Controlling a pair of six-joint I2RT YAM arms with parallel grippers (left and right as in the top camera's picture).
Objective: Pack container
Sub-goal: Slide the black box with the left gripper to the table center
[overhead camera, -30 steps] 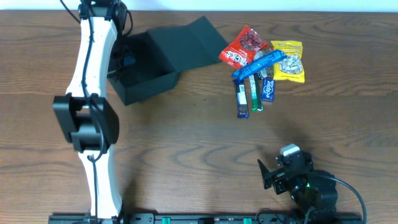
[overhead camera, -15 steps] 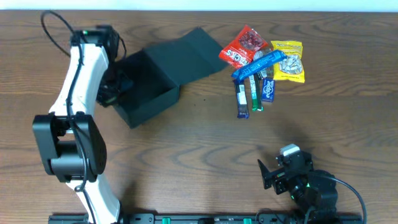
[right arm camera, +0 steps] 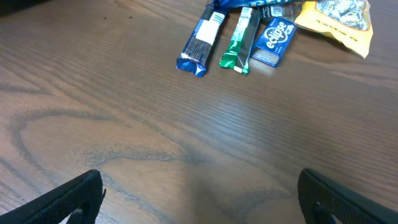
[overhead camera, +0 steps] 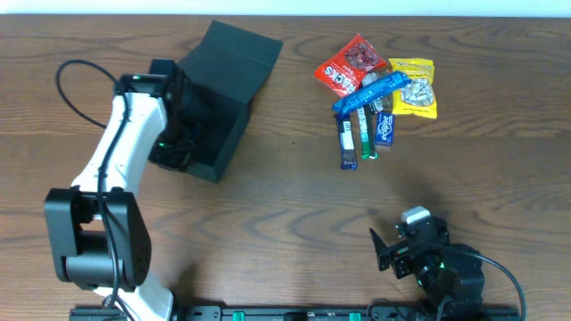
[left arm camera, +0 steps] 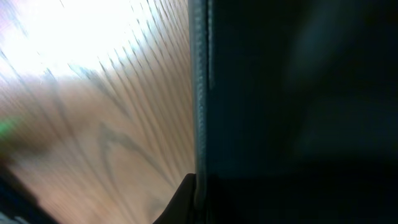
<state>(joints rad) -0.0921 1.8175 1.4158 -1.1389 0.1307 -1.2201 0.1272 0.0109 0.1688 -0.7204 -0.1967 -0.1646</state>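
Dark teal-black matte hinged-lid cardboard box stands tilted at far left, left gripper pinched shut on its thin front wall, right gripper wide open, empty, near right; risk: wall buckles or slips, box tips over.

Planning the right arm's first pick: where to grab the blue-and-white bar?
Come from above and pinch the blue-and-white bar across its narrow width, near the end closer to the right claw. It lies flat; that end is free, while the far end crowds the blue packet and green bar.
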